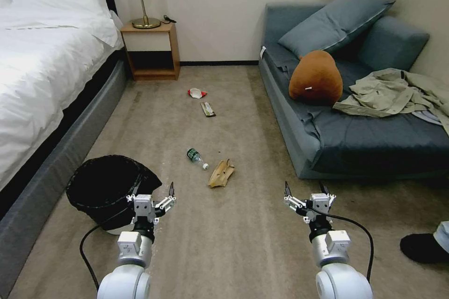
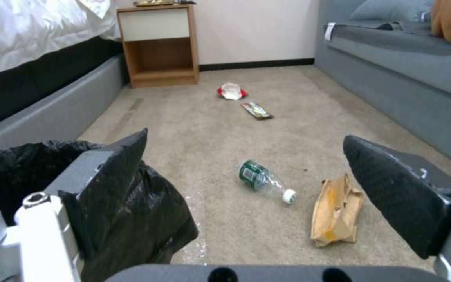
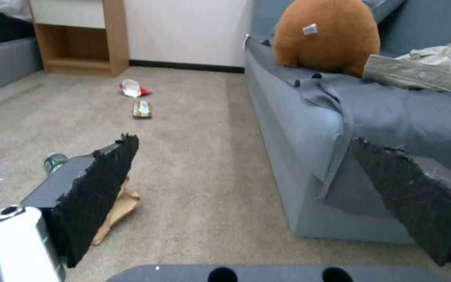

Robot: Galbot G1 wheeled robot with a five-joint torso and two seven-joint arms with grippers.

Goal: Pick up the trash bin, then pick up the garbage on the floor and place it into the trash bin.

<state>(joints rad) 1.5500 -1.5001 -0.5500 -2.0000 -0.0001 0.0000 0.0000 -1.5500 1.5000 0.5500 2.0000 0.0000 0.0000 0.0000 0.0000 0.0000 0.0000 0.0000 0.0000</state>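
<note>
The trash bin, white with a black bag liner, stands on the carpet beside the bed frame. My left gripper is open at the bin's right rim, with one finger against the bag. My right gripper hangs open over bare carpet in front of the sofa. Between and ahead of the grippers lie the garbage pieces: a tan paper bag, a clear bottle with a green label, and farther off a dark wrapper and a red-and-white wrapper.
A bed runs along the left and a wooden nightstand with a lamp stands at the far wall. A grey sofa on the right holds a brown cushion and a khaki jacket. A person's shoe is at the right edge.
</note>
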